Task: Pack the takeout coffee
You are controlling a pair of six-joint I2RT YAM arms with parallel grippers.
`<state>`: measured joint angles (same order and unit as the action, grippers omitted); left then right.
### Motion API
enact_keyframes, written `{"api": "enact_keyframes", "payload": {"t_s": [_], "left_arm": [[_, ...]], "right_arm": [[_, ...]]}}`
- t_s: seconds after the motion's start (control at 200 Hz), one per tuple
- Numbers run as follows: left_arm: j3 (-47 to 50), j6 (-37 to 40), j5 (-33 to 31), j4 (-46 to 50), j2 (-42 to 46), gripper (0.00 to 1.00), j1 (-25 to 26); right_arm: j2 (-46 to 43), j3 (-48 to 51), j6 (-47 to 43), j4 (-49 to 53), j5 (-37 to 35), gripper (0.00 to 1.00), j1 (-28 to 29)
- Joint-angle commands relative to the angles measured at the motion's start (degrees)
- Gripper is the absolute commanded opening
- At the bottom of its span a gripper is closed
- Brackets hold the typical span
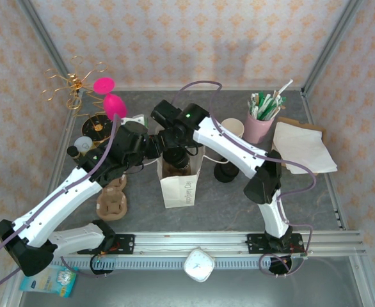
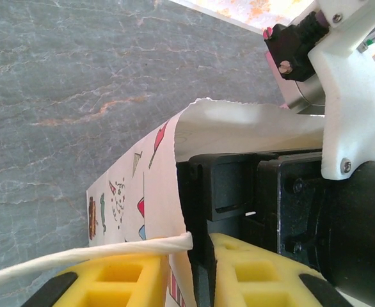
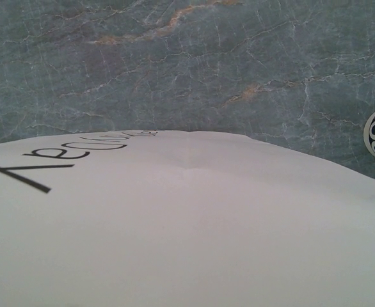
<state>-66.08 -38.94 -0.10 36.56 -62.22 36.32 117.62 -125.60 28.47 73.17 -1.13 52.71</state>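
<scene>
Two yellow pads (image 2: 111, 281) of the left gripper (image 2: 189, 259) stand close together, and between them we see the rim of the white paper bag (image 2: 251, 125), with the bag's string handle (image 2: 79, 256) lying across one pad. From above, this gripper (image 1: 150, 146) meets the bag's (image 1: 180, 188) left edge. The right gripper (image 1: 175, 155) hangs in the bag's open mouth, its black body (image 2: 239, 192) showing inside the paper wall; how wide its jaws stand we cannot tell. Just under it, inside the bag, we make out a dark shape over a bit of cream that we take for the takeout coffee (image 1: 178, 167), and we cannot tell whether the fingers touch it. The bag stands upright on the grey marbled table (image 1: 239, 204), printed lettering (image 3: 66, 157) on its near side. A brown cup carrier (image 1: 114, 201) lies to its left by the left arm. To its right we see a pile of black lids (image 1: 224, 174), a cream cup (image 1: 233, 126), a pink holder of straws (image 1: 261, 125) and white napkins (image 1: 303, 148). At the far left a gold wire stand (image 1: 72, 83) rises beside two pink shapes (image 1: 111, 102).
</scene>
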Motion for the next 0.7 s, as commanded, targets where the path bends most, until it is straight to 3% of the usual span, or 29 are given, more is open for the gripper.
{"api": "enact_keyframes", "payload": {"t_s": [0.0, 0.085, 0.696], "left_arm": [[0.28, 0.01, -2.31, 2.35, -0.62, 0.25, -0.46], [0.25, -0.1, -2.82, 2.38, -0.71, 0.21, -0.43], [1.53, -0.96, -5.95, 2.78, 0.25, 0.2, -1.69]], "right_arm": [[-2.26, -3.42, -0.65, 0.14, 1.36, 0.93, 0.69], [-2.6, -4.18, -0.64, 0.31, 1.95, 0.93, 0.73], [-8.94, -5.25, 0.38, 1.71, 3.78, 0.74, 0.72]]}}
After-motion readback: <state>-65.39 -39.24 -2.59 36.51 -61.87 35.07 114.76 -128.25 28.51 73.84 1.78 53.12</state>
